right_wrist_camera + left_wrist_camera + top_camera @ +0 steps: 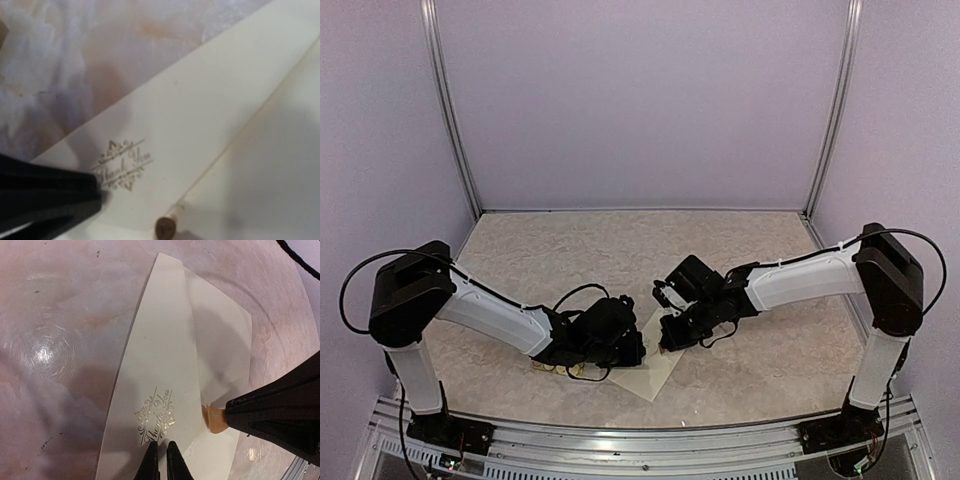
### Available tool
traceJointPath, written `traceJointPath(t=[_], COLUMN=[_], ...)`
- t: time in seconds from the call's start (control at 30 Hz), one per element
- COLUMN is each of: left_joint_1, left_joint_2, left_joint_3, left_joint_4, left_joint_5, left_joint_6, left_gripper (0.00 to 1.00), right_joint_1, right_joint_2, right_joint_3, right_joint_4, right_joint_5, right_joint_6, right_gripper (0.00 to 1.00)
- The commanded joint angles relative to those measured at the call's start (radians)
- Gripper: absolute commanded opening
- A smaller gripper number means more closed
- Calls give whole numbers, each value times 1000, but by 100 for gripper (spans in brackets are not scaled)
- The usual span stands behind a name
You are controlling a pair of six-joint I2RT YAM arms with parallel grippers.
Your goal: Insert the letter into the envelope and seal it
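Note:
The cream envelope lies on the table between both grippers, its pointed flap folded over the body. A gold "Thank You" print sits near the flap's tip. My left gripper is shut, its fingertips resting on the flap just below the print. My right gripper reaches in from the right, shut on a round tan sticker held at the flap's edge. In the right wrist view the sticker sits at the bottom against the flap. The letter is hidden.
A tan card peeks out under my left arm's wrist. The marbled tabletop stretches behind the grippers to the back wall. Metal frame posts stand at the back corners, and a rail runs along the near edge.

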State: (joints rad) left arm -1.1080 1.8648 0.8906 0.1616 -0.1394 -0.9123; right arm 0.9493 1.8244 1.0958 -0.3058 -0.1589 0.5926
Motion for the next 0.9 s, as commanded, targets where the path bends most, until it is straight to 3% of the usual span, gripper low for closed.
traceJointPath(t=[0.0,0.87], left_joint_1=[-9,-11], left_joint_2=[34,69], left_joint_3=[-15,12], left_joint_4=[-36,-82], left_joint_5=[11,9], left_joint_6=[-1,0], left_gripper=[6,6], right_joint_1=[16,20], right_joint_2=[24,63], right_joint_3=[24,19], right_joint_4=[-6,58], right_joint_5=[-10,-58], right_joint_6=[-4,2], right_gripper=[0,0])
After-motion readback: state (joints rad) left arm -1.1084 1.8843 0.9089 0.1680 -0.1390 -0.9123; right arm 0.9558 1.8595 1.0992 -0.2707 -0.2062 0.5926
